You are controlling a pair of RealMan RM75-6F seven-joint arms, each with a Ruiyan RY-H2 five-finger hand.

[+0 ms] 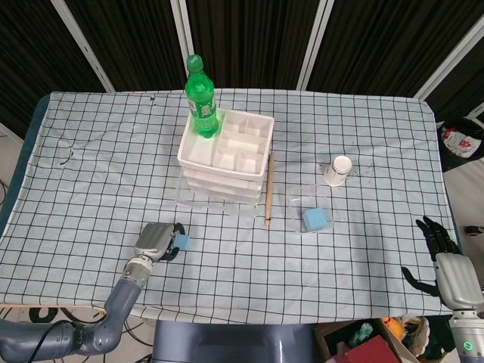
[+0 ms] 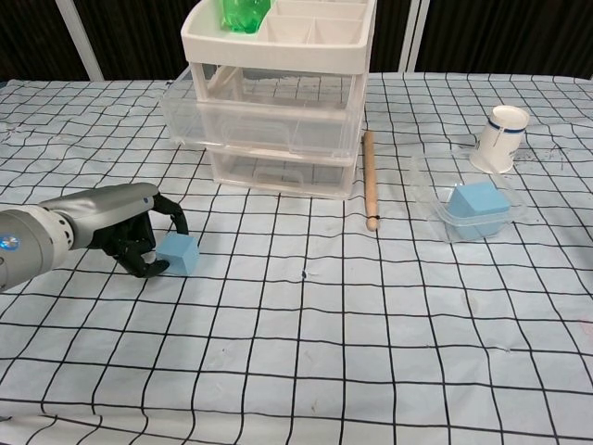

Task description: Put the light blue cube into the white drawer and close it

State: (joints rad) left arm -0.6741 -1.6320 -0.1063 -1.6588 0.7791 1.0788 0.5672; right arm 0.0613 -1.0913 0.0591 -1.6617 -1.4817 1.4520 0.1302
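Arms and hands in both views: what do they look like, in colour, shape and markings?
The left hand has a silver-grey metal back shell and black fingers, on a rounded grey forearm bearing a small blue mark. The right hand matches it, with a pale grey shell and black fingers; a small green light shows on the arm below it.

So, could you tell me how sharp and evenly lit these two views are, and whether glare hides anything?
Head view: sharp and evenly lit, with only faint shadows under the white drawer unit. Chest view: also sharp; the left hand at the light blue cube shows no motion blur. The clear drawer fronts carry soft reflections, but nothing is hidden.
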